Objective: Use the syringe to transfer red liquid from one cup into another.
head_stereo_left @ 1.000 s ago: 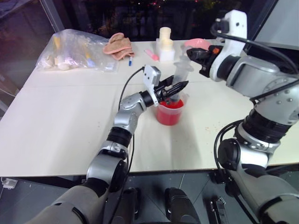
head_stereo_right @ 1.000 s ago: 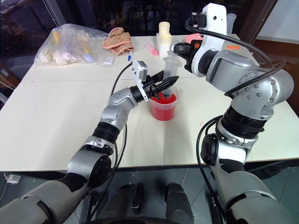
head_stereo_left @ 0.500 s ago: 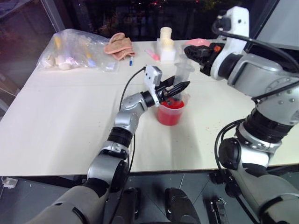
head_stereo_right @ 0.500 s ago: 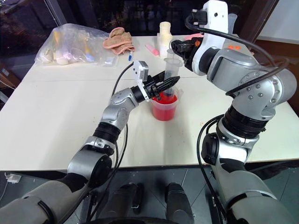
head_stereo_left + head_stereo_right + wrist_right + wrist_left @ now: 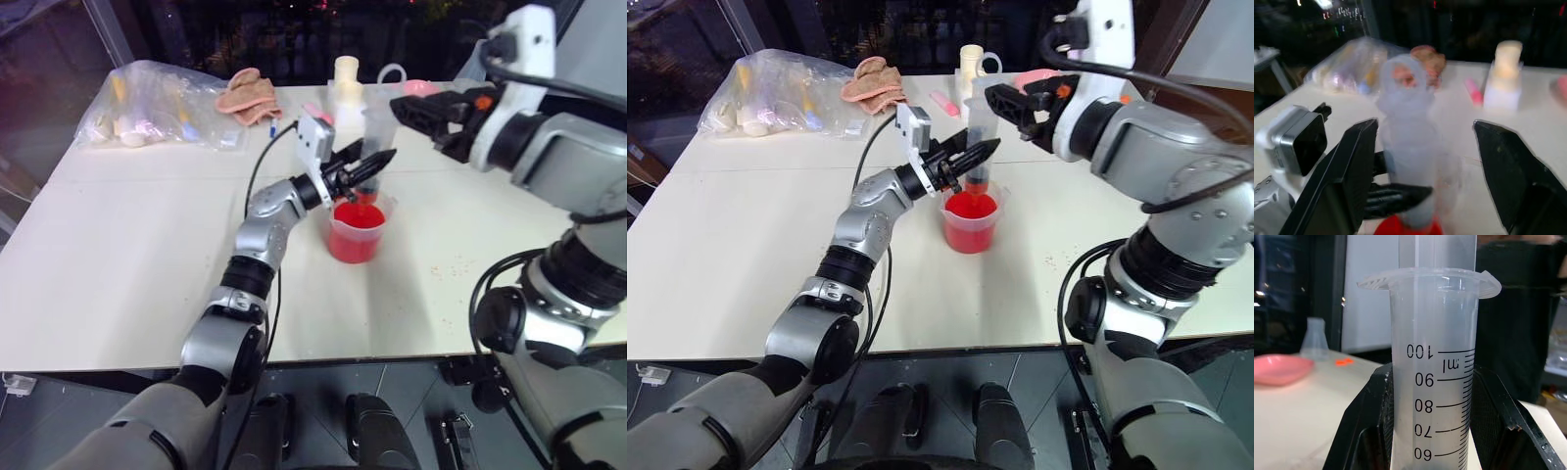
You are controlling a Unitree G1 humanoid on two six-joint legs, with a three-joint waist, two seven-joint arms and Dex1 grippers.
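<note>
The left gripper's point(image 5: 972, 157) fingers clench the clear plastic graduated syringe point(image 5: 1435, 382), upright over the clear spouted beaker point(image 5: 970, 223) of red liquid point(image 5: 971, 207); the right gripper's point(image 5: 1425, 166) fingers stand released, seemingly clear of it.

Plastic bag point(image 5: 162, 103), crumpled pink cloth point(image 5: 250, 95) beside it; pink marker point(image 5: 943, 102) nearby.

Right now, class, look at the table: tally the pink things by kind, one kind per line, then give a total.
Pink bowl: 1
Pink marker: 1
Pink cloth: 1
Total: 3
</note>
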